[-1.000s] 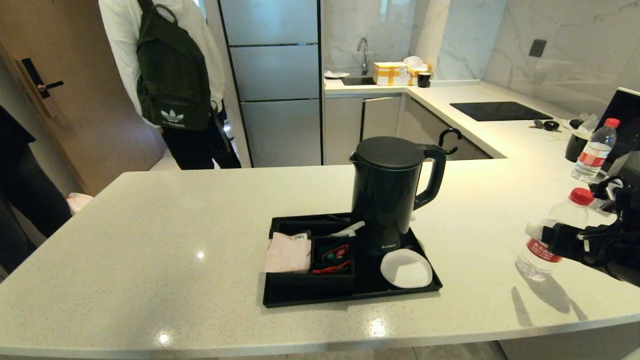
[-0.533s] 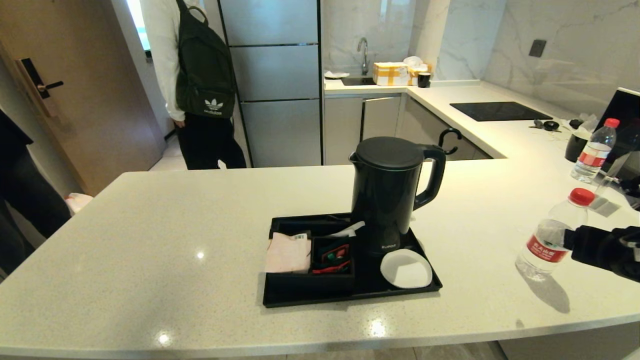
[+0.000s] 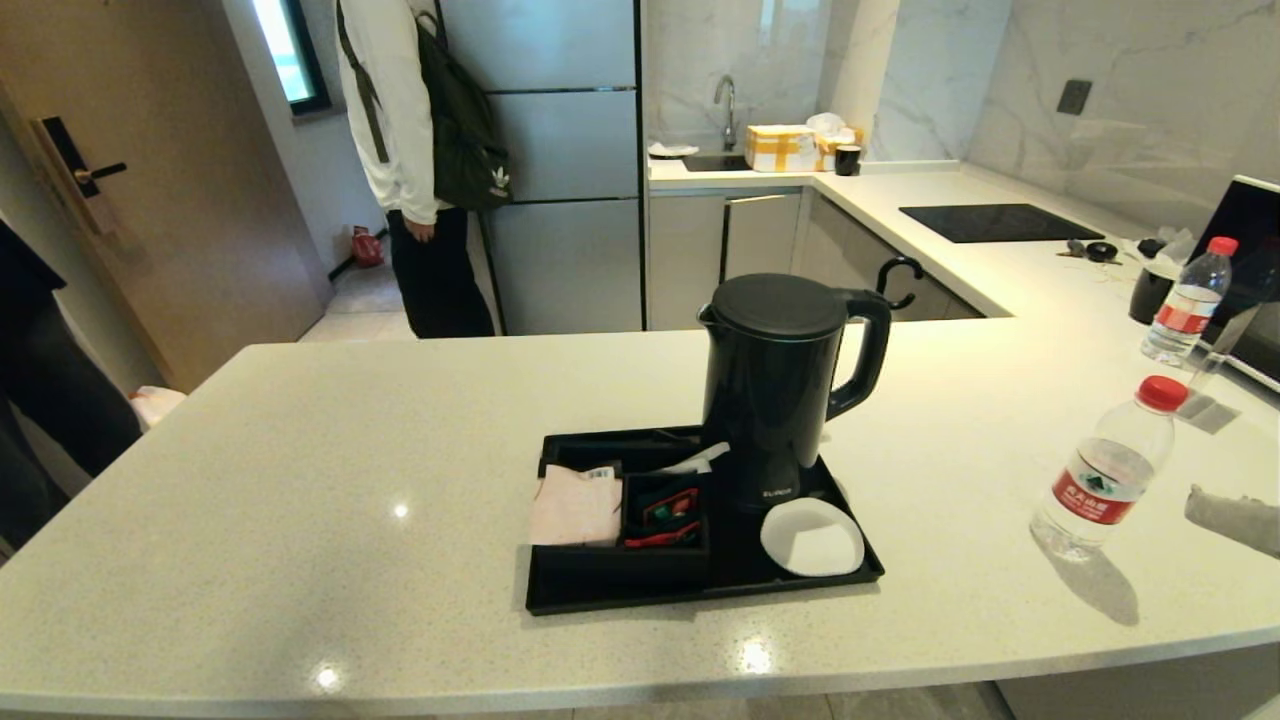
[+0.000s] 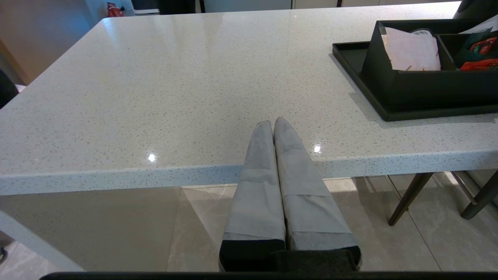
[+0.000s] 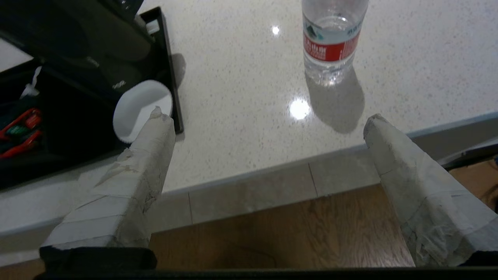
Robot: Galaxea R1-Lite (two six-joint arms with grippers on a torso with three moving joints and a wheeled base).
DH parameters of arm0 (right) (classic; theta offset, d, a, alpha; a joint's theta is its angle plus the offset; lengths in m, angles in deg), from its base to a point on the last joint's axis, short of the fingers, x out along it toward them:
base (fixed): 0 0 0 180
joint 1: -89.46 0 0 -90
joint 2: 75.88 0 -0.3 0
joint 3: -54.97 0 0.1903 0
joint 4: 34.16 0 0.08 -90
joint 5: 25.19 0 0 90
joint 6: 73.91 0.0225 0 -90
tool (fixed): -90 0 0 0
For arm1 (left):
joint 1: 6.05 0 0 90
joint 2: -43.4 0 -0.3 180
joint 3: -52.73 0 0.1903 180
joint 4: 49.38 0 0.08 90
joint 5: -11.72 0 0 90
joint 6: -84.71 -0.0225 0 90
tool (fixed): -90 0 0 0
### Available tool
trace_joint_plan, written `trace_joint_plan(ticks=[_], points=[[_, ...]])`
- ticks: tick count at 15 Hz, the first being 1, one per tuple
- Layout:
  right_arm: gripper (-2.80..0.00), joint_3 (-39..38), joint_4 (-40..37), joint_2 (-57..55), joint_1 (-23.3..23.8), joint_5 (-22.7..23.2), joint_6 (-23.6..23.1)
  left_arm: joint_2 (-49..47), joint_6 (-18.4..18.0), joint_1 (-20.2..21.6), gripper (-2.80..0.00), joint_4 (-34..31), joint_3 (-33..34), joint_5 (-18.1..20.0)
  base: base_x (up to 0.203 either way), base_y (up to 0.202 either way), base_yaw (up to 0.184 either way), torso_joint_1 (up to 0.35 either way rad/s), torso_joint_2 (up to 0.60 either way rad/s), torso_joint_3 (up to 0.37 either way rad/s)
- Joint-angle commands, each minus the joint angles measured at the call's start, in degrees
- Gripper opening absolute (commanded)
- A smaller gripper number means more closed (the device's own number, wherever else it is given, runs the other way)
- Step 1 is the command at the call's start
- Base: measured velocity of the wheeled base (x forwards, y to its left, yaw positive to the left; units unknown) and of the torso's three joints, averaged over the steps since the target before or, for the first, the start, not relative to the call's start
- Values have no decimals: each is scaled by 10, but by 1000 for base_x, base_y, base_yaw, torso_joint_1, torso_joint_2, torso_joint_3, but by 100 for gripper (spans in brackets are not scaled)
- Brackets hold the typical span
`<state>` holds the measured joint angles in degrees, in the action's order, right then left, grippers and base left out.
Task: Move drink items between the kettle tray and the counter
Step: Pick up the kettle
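The water bottle (image 3: 1103,468) stands upright on the bare bench (image 3: 300,480), well to the right of the kettle tray (image 3: 700,585) and near the rounded front edge, with nothing gripping it. By the look of it, the bottle's move from tray to bench is done. The white coaster (image 3: 812,537) at the tray's near right corner lies bare, which fits that reading.

The black kettle (image 3: 775,385) is upright at the back of the tray, handle to the right; its base is hidden beneath it. The sachet-and-napkin box (image 3: 615,510) fills the tray's left part. If the kettle is also meant to go to the bench, that step is not yet done.

The right pincer (image 5: 264,155) hangs off the bench's front edge, short of the bottle, its taped fingers spread wide and empty. The left pincer (image 4: 271,126) is parked at the front edge left of the tray, fingers pressed together, holding nothing.

A second bottle (image 3: 1185,300) stands farther back on the right.
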<state>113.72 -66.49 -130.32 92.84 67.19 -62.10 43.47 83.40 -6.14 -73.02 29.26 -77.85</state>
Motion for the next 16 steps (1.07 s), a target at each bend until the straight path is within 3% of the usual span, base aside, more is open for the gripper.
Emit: trace_joint_plan(ticks=[1, 5, 7, 8, 13, 16], points=[[-280, 11, -16, 45, -1, 1, 1, -1, 0, 0, -280, 0, 0, 0, 0, 0, 0, 0, 0, 0], [-280, 23, -87, 149, -1, -2, 1, -1, 0, 0, -280, 0, 0, 0, 0, 0, 0, 0, 0, 0], [-280, 61, -177, 190, -1, -4, 1, -1, 0, 0, -280, 0, 0, 0, 0, 0, 0, 0, 0, 0], [-280, 66, -184, 187, -1, -3, 1, -1, 0, 0, -280, 0, 0, 0, 0, 0, 0, 0, 0, 0], [-280, 81, -182, 127, -30, 53, -21, -1, 0, 0, -280, 0, 0, 0, 0, 0, 0, 0, 0, 0], [-280, 76, -103, 1, -50, 78, -54, -1, 0, 0, -280, 0, 0, 0, 0, 0, 0, 0, 0, 0]])
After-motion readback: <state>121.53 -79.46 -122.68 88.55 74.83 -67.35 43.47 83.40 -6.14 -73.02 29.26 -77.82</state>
